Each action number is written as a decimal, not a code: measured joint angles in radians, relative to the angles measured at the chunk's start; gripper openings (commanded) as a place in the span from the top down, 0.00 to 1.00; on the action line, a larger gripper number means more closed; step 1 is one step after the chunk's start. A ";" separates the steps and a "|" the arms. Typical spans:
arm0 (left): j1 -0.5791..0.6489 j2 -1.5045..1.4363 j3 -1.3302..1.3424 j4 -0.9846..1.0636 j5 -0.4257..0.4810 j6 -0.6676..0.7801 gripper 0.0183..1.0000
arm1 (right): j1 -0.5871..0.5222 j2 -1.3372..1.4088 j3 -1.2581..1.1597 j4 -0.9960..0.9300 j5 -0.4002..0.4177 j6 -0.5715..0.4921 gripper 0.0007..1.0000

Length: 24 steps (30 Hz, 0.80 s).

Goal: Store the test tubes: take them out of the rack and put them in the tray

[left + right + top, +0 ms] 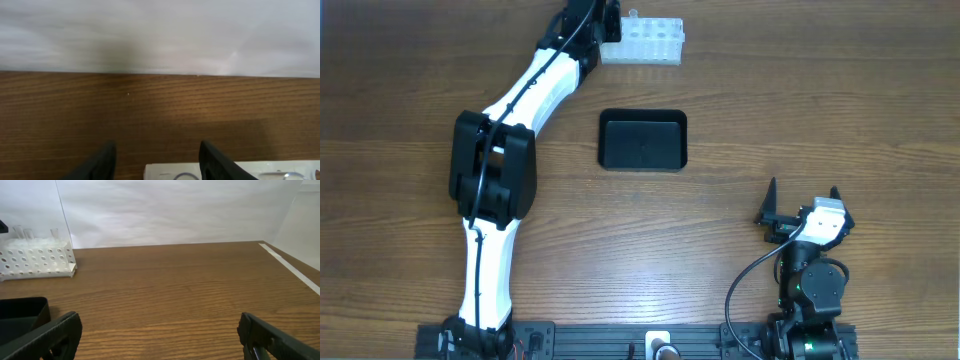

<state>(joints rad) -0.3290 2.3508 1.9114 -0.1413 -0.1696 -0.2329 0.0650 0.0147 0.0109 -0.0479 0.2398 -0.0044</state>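
Observation:
A white test tube rack (642,44) stands at the table's far edge, with clear test tubes (28,232) upright in it. My left gripper (606,24) is at the rack's left end, open. In the left wrist view its dark fingers (106,161) stand apart, and the rack's corner (175,172) lies low between them. The black tray (642,139) sits mid-table in front of the rack, with nothing in it. My right gripper (802,203) is near the right arm's base, open and holding nothing. It faces the rack (37,260) and the tray's corner (22,311).
A pale wall (175,210) rises right behind the table's far edge. A light strip (290,267) runs along the table's right side. Bare wood (820,100) lies between tray and right gripper.

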 measured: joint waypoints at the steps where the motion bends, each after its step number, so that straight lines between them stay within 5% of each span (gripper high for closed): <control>1: -0.001 0.001 0.000 0.004 0.000 0.002 0.50 | 0.000 0.000 0.000 0.000 0.000 0.000 0.01; 24: -0.006 0.035 0.005 0.037 0.000 0.008 0.68 | 0.000 0.000 0.000 0.000 0.000 0.000 0.01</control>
<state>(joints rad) -0.3347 2.3856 1.9163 -0.1047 -0.1692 -0.2253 0.0650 0.0147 0.0109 -0.0479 0.2398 -0.0040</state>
